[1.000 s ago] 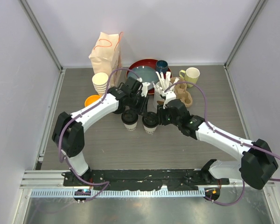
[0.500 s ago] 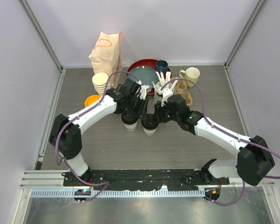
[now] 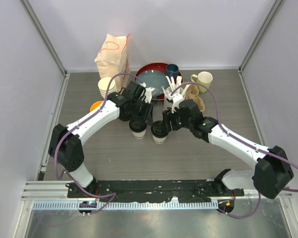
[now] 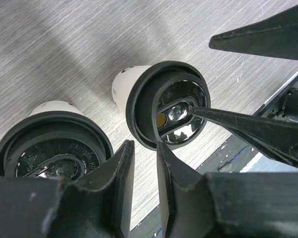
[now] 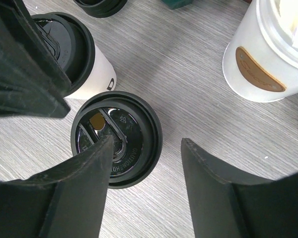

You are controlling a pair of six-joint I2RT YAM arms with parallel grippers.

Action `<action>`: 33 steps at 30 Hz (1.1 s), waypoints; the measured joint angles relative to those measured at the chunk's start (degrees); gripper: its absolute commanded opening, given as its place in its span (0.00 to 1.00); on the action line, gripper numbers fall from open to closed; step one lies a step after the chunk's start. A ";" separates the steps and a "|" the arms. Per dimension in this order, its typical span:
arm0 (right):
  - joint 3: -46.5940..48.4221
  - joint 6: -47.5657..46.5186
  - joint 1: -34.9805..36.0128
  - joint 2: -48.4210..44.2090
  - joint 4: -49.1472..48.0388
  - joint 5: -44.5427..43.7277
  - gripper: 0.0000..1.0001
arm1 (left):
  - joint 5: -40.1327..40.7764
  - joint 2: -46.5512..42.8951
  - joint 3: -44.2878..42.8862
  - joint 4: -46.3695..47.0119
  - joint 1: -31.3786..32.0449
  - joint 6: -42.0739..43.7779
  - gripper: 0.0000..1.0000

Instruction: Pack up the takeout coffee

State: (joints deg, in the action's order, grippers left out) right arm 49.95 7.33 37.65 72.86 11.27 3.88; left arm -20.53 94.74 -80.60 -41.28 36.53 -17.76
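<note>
Jaws loose on both sides, nothing grasped: left gripper (image 4: 143, 148) parted by only a narrow slit, right gripper (image 5: 148, 145) spread wide. Both takeout cups upright in the middle of the table (image 3: 114, 158), just beside each other, black lids on. Left gripper poised above the gap between the two cups; right gripper poised above the right cup (image 5: 116, 139), one fingertip (image 4: 203, 113) over its sip lid, contact unclear. Farther back: cardboard cup carrier (image 3: 196, 101), paper bag (image 3: 111, 52), red plate (image 3: 151, 74), teal mug (image 3: 172, 70), pale mug (image 3: 204, 78).
</note>
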 measured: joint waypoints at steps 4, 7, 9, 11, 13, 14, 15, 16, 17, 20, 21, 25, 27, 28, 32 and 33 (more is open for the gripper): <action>-0.76 1.01 0.00 -0.02 -0.68 0.55 0.68 | 0.61 0.02 0.00 1.27 -0.90 -0.76 0.20; -1.66 1.66 0.00 -0.02 -0.83 0.96 0.68 | 0.98 0.13 0.00 2.82 -1.77 -1.46 0.20; -2.08 2.05 0.00 -0.02 -0.94 1.22 0.68 | 1.01 0.28 0.00 3.56 -2.08 -1.64 0.21; -2.49 2.47 0.00 -0.02 -1.27 1.36 0.68 | 0.90 0.79 0.00 4.39 -2.21 -1.84 0.22; -3.10 2.97 0.00 -0.02 -1.95 1.51 0.68 | 0.61 1.57 0.00 4.85 -2.23 -2.01 0.24; -3.39 3.21 0.00 -0.02 -2.16 1.64 0.68 | 0.24 2.03 0.00 4.98 -2.23 -2.21 0.25; -3.65 3.43 0.00 -0.02 -2.60 1.79 0.68 | -0.26 2.56 0.00 5.14 -2.23 -2.40 0.25; -3.69 3.58 0.00 -0.02 -2.71 1.81 0.67 | -0.48 2.80 0.00 5.22 -2.23 -2.60 0.25; -3.80 3.63 0.00 -0.02 -2.93 1.95 0.67 | -0.90 3.19 0.00 5.38 -2.21 -2.73 0.25; -4.13 3.87 0.00 -0.02 -3.41 2.25 0.66 | -1.75 3.87 0.00 5.86 -2.19 -2.84 0.24; -4.22 3.96 0.00 -0.02 -3.56 2.25 0.66 | -1.97 4.04 0.00 5.99 -2.19 -2.86 0.24; -4.48 4.24 0.00 -0.02 -3.98 2.27 0.66 | -2.71 4.72 0.61 6.75 -2.21 -3.02 0.19; -4.70 4.57 0.00 -0.02 -4.28 2.29 0.65 | -3.08 5.20 1.33 7.21 -2.19 -3.08 0.18; -4.79 4.63 0.00 -0.04 -4.42 2.32 0.65 | -3.41 5.35 1.55 7.39 -2.21 -3.19 0.18; -5.68 5.11 -0.02 -0.24 -5.60 2.51 0.63 | -4.87 5.40 2.49 8.92 -2.34 -3.39 0.18; -5.97 5.25 -0.02 -0.26 -5.99 2.60 0.62 | -5.14 5.40 2.78 9.31 -2.34 -3.43 0.17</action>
State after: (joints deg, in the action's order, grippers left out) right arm 43.99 12.58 37.63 72.60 5.28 6.48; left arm -25.67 100.14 -77.82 -31.97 34.20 -21.19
